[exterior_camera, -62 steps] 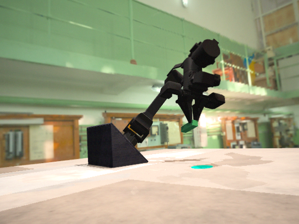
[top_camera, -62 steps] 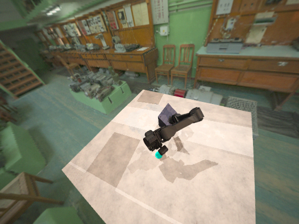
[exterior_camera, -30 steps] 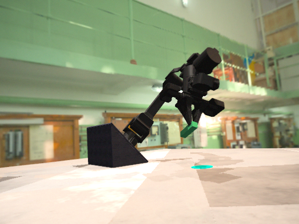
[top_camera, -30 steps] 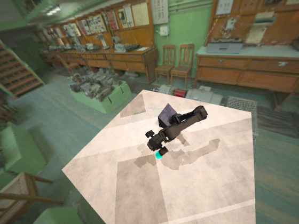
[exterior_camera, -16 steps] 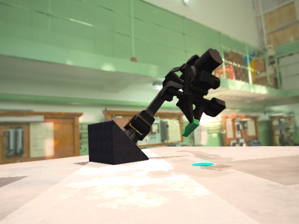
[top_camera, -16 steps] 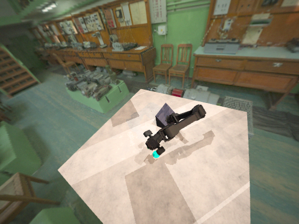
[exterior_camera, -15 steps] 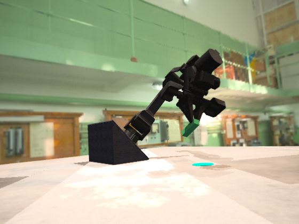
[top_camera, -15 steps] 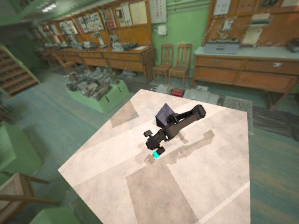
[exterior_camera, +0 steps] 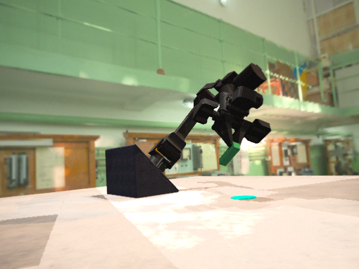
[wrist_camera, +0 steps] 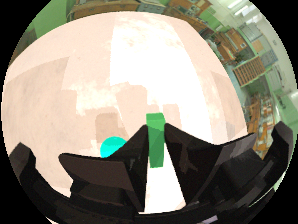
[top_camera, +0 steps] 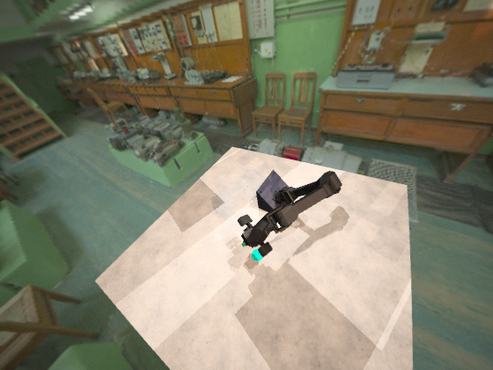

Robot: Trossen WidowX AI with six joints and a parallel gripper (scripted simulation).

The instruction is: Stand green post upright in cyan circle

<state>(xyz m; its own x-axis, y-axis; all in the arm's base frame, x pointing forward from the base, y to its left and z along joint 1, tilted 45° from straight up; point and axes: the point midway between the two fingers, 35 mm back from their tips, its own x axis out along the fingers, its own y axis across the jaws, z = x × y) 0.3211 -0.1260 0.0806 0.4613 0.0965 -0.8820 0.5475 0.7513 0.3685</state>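
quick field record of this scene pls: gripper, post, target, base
gripper: black parallel-jaw gripper, shut on the post
post: small green rectangular post, held aloft, tilted, not upright
target: flat cyan circle on the pale patchy table top, nothing on it
post vs target: above it, apart from the table
base: dark wedge-shaped block, arm rises from it

- we see a pale table top (exterior_camera: 96,230) patched in cream, beige and grey-brown blocks.
- the cyan circle (exterior_camera: 243,197) lies flat on it, below the gripper (exterior_camera: 234,141) and slightly to its right in the exterior view.
- a dark wedge-shaped base block (exterior_camera: 134,173) sits directly on the table, behind the gripper at the arm's root.
- the arm's shadow falls on the table beside the gripper.
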